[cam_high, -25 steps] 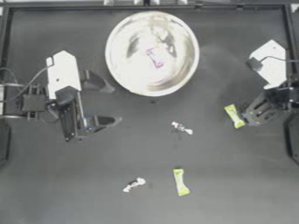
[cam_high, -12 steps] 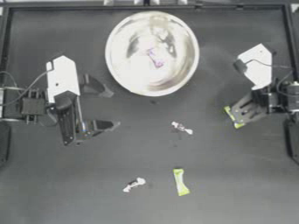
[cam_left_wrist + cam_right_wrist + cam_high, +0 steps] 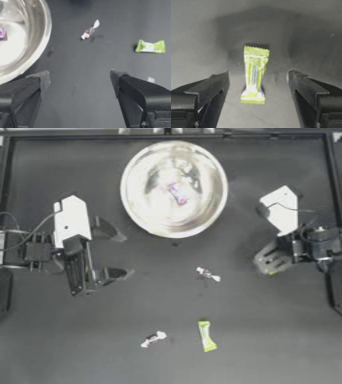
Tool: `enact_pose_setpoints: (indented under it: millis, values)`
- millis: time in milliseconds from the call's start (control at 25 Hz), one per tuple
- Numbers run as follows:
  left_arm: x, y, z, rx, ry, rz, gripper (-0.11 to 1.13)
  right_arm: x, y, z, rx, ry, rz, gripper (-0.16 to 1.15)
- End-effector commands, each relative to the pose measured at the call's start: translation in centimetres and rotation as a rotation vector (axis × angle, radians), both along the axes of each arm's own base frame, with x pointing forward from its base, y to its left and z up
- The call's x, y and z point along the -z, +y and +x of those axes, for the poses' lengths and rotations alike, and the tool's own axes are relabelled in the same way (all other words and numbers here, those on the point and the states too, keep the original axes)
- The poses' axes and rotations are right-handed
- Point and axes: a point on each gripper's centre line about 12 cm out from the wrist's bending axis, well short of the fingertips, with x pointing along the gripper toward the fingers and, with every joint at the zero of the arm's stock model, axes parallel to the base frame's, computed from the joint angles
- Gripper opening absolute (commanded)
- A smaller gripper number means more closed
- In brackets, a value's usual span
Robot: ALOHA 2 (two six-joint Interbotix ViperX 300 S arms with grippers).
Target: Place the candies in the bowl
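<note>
- The right pincer is low over the worktop, at the right middle of the top view. Its jaws are spread wide, with a yellow-green candy lying flat between them, not pinched yet.
- The jaws could push this candy sideways if they close off-center, because it is thin and its wrapper looks slippery. Then it might slide out or tip up.
- The left pincer waits at the left middle of the top view, jaws spread and holding nothing.
- A tiny white candy lies near the middle of the worktop.
- Another white candy and a second yellow-green candy lie apart, low in the top view.
- The bowl sits at the top middle, well away from the right pincer. A pink-purple candy is already inside.
- The candy could drop on the long way there if the pinch is weak.
</note>
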Motion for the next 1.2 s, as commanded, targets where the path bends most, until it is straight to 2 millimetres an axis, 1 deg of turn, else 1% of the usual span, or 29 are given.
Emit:
enact_pose_setpoints:
  millis: [40,320,800,1000,1040,1120,1200]
  values:
    - [-1.4,0.0,-0.2,0.003,-0.045,0.002,1.02,-0.4,0.2,0.7,-0.008,-0.018,-0.001,0.97]
    - [-1.2,-0.1,-0.3,0.001,-0.043,-0.001,1.02,0.2,0.6,0.6,-0.011,-0.016,0.008,0.97]
    - [-1.0,-0.1,-0.3,-0.004,-0.039,-0.016,1.02,1.5,0.5,0.8,-0.014,-0.014,0.000,0.97]
    - [-1.0,-0.1,-0.4,-0.005,-0.038,-0.017,1.02,1.7,0.5,0.7,-0.013,-0.008,0.001,0.96]
    - [-1.0,-0.1,-0.4,-0.006,-0.035,-0.017,1.02,1.7,0.5,0.7,-0.014,-0.007,0.002,0.95]
    - [-0.9,-0.1,-0.4,-0.007,-0.032,-0.018,1.02,1.8,0.5,0.5,-0.010,-0.003,0.003,0.90]
    - [-0.9,-0.1,-0.4,-0.007,-0.033,-0.018,1.02,1.9,0.6,0.4,-0.009,0.002,0.005,0.80]
